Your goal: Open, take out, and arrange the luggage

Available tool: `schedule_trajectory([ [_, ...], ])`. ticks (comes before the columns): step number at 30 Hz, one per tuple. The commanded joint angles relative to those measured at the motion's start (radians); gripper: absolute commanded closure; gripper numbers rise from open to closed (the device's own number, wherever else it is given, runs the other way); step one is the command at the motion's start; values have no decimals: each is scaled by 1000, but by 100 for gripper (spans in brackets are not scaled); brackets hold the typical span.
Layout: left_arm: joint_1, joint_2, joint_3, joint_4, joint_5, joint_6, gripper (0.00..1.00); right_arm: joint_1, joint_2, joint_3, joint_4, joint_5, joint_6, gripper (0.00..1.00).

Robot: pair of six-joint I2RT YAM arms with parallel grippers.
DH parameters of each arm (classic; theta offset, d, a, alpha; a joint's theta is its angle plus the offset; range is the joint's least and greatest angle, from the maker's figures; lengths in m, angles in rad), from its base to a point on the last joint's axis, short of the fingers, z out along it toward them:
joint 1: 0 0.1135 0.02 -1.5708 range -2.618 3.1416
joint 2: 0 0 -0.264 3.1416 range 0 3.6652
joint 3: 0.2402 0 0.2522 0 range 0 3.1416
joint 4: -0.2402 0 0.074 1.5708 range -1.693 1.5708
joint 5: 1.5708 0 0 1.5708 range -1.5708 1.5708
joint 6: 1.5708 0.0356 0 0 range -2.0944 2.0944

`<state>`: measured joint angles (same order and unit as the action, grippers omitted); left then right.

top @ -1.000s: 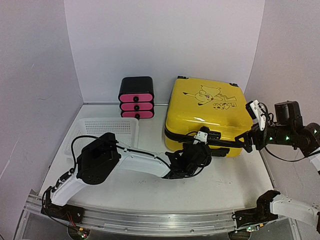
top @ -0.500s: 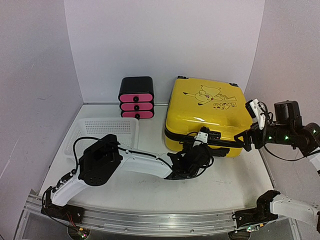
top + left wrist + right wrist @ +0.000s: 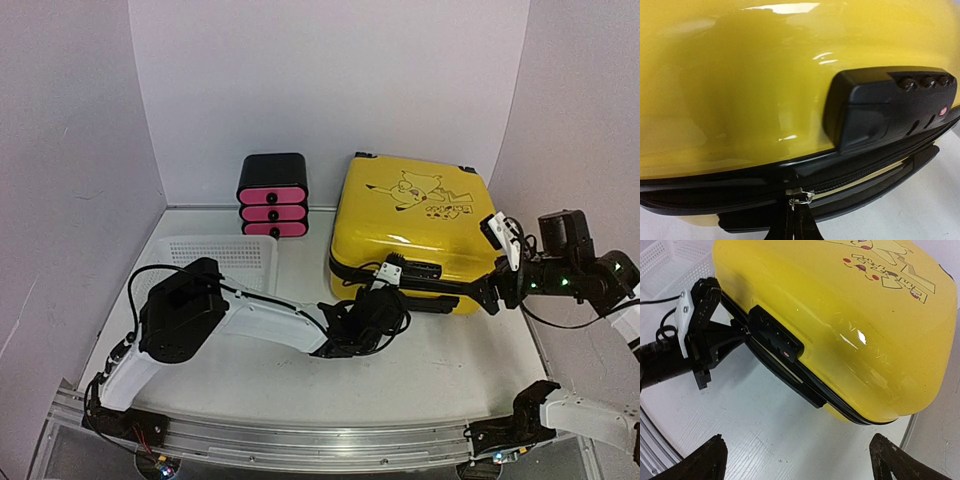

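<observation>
Left gripper (image 3: 796, 222) is pinched narrow, its two dark fingers closed on the small metal zipper pull (image 3: 799, 196) that hangs from the black zipper band (image 3: 715, 192) straight ahead of the fingertips. Off to this gripper's left, well apart from it, the white mesh basket (image 3: 215, 262) lies on the table (image 3: 450, 365), and farther out on the same side the black-and-pink drawer box (image 3: 272, 194) stands against the back wall. Directly in front of the fingers is the luggage (image 3: 410, 220), a yellow hard-shell case lying flat with its cartoon-printed lid down on the base and its front edge turned toward the gripper. Just above the pinched pull the glossy yellow shell fills the left wrist view. Up and to the right of the fingertips a black lock block (image 3: 890, 105) with three small dials and a red dot sits on the lid's edge, and below it a black bar handle (image 3: 880, 182) runs along the band. Whether the zipper is parted on either side of the pull cannot be told. Right gripper (image 3: 800, 460) is spread wide and holds nothing, its two dark fingertips far apart at the bottom of its own view. It hovers above the table just off the right-hand end of the case, with the lock block and the left gripper ahead of it and to its left.
</observation>
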<state>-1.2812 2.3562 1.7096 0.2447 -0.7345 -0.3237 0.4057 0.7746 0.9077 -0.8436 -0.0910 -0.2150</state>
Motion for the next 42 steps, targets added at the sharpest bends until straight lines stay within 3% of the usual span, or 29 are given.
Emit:
schedule_trajectory([
  [1,42,-111,-73,10,-69,16,100,13,-28,-34,45,-87,-122,2],
  [6,86,-172,-180,16,-27,-3,100,70,29,-20,9,-99,-232,2],
  [12,132,-241,-268,29,82,48,100,193,218,64,-98,-79,-417,25],
  [15,155,-280,-322,41,155,64,100,245,305,99,-107,-78,-493,26],
  [22,194,-357,-453,140,334,121,100,304,503,111,61,-59,-572,23],
  [31,222,-364,-490,180,389,96,100,310,687,84,293,62,-559,41],
  [42,243,-353,-495,197,424,83,100,309,771,51,445,268,-553,46],
])
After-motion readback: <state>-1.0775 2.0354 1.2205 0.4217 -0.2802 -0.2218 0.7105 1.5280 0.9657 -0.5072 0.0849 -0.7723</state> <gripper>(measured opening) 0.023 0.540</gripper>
